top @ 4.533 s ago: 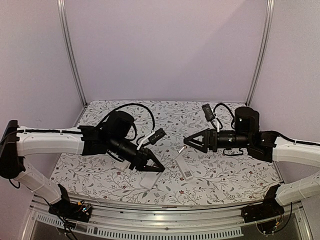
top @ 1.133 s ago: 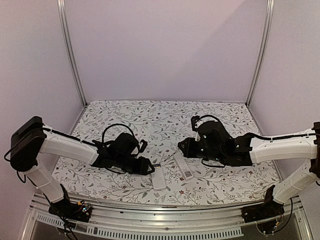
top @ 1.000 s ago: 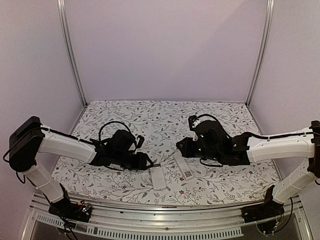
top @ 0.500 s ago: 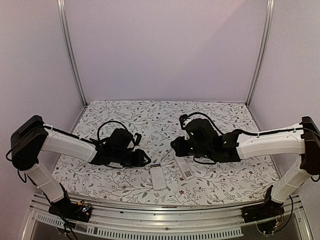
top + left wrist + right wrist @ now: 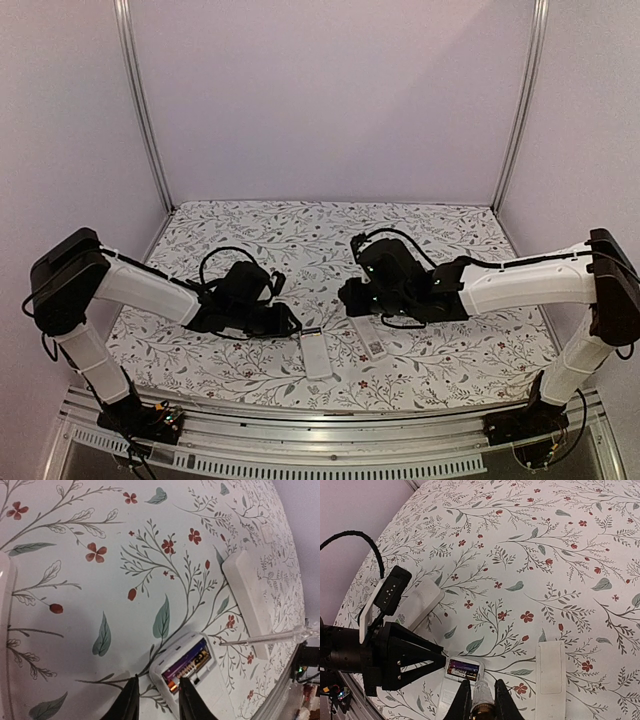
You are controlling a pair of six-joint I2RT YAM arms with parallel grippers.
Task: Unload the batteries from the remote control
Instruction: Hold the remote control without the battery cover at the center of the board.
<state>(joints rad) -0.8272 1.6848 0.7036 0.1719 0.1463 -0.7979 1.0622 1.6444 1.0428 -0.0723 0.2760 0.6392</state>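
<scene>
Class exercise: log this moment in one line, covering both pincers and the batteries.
left pincer: open, at remote compartment | right pincer: shut on pen-like tool | batteries: inside remote

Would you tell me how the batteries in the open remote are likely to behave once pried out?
The batteries look like slim cylinders, so they would probably roll on the flat table. They sit snug in the remote compartment, so they may resist, then pop free.

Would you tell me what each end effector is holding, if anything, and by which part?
The right end effector grips the thin clear tool by its rear end. The left end effector holds nothing and is open beside the remote.
</scene>
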